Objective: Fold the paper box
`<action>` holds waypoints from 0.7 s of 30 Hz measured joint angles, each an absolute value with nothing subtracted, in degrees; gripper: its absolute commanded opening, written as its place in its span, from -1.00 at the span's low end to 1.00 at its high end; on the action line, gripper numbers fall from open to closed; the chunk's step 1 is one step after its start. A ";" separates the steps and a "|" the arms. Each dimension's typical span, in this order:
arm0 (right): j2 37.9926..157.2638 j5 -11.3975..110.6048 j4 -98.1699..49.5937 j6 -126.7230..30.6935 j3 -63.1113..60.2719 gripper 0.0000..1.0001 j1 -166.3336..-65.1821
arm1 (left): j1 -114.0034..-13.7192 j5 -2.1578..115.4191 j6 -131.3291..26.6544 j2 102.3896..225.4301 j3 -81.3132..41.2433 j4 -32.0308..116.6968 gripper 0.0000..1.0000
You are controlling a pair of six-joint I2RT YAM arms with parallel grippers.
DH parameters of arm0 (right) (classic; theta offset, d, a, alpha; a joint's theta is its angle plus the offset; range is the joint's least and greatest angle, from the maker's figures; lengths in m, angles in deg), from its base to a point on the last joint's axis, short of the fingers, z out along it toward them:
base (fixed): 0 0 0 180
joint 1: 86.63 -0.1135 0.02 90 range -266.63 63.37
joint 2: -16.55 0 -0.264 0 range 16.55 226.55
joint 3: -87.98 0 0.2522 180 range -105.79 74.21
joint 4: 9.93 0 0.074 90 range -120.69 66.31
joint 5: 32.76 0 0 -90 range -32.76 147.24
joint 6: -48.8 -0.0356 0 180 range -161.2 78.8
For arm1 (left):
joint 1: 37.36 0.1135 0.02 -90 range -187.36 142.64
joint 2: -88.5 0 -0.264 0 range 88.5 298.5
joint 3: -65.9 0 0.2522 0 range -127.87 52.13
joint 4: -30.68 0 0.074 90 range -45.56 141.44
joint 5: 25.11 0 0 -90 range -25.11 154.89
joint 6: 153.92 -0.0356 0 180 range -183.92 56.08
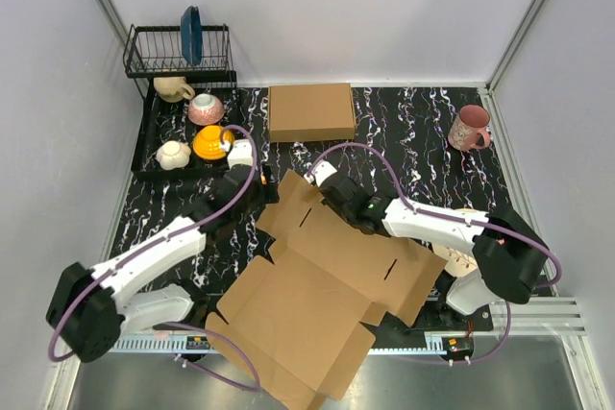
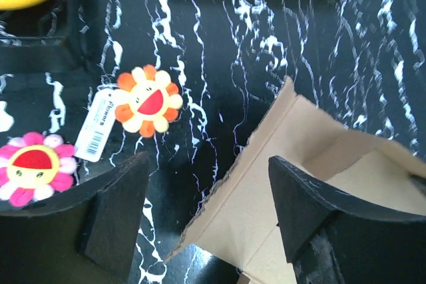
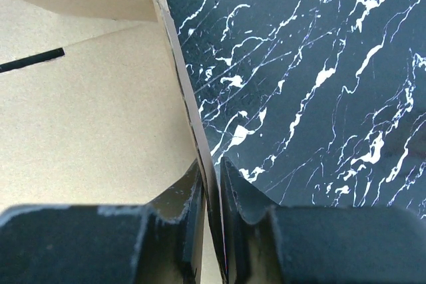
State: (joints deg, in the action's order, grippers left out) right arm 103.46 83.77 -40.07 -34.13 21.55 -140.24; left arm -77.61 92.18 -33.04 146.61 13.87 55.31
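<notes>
The paper box lies mostly flat as a brown die-cut sheet on the black marble table, and its near corner hangs over the front edge. Its far flap stands raised. My right gripper is at the sheet's far edge. The right wrist view shows this gripper shut on the thin upright cardboard wall. My left gripper is just left of the raised flap. In the left wrist view it is open, with the flap's corner between the fingers and touching neither.
A neatly formed brown box sits at the back centre. A dish rack with a blue plate, and a black tray of cups and a yellow bowl, stand at the back left. A pink mug is back right. Flower toys lie by the left gripper.
</notes>
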 measured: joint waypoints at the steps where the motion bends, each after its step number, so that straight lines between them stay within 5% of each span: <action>1: 103.26 83.68 -40.36 -33.95 21.38 -0.61 -140.24 | -76.30 89.47 -33.77 149.10 13.59 54.87 0.49; 7: 102.11 83.51 -41.69 -33.08 20.41 -0.61 -140.24 | -74.38 79.55 -36.34 157.30 11.05 51.66 0.39; 12: 101.89 83.62 -42.44 -32.18 20.17 -0.64 -140.24 | -74.35 75.72 -37.35 159.92 10.68 48.71 0.02; 21: 101.06 90.63 -42.74 -24.10 17.18 -0.82 -140.41 | -74.35 75.18 -36.52 158.26 13.02 43.33 0.19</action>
State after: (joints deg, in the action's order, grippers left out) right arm 101.06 90.63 -42.74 -24.10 17.18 -140.41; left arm -74.35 75.18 -36.52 158.26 13.02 43.33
